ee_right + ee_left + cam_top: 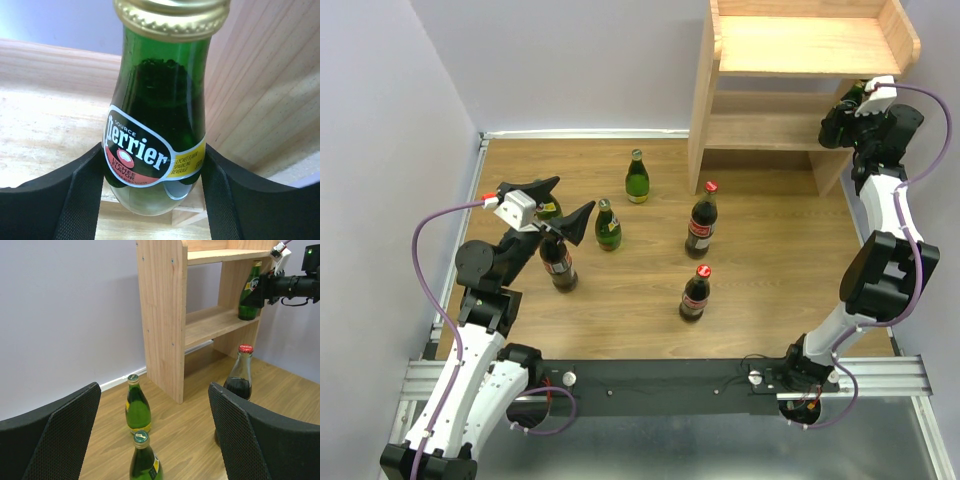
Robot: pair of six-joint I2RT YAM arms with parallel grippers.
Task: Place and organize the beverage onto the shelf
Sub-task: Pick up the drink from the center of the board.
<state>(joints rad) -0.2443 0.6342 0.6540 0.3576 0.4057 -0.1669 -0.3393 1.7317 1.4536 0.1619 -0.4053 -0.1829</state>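
The right gripper [154, 165] is clamped on a green glass bottle with a gold cap and a Perrier label [160, 100], with one black finger [75, 200] against each side of the glass at label height. That bottle is upright at the right end of the lower tier of the light natural-wood two-tier shelf [800, 45], close to its right side panel; I cannot tell whether its base rests on the board. The shelf stands at the back right corner of the wood-grain desk [770, 270]. The left gripper [557, 205] hangs wide open over the left part of the desk, holding nothing. A rear green glass bottle with a green cap [637, 177] stands toward the back edge, near the shelf's left panel. A middle green glass bottle with a green cap [608, 225] stands just right of the left gripper. A third green glass bottle [549, 210] shows only in part beneath that gripper. A left dark cola bottle with a red label [558, 265] stands just on the near side of the gripper. A far dark cola bottle with a red cap [701, 220] stands mid-desk, and a near dark cola bottle with a red cap [695, 293] stands closer to the near edge.
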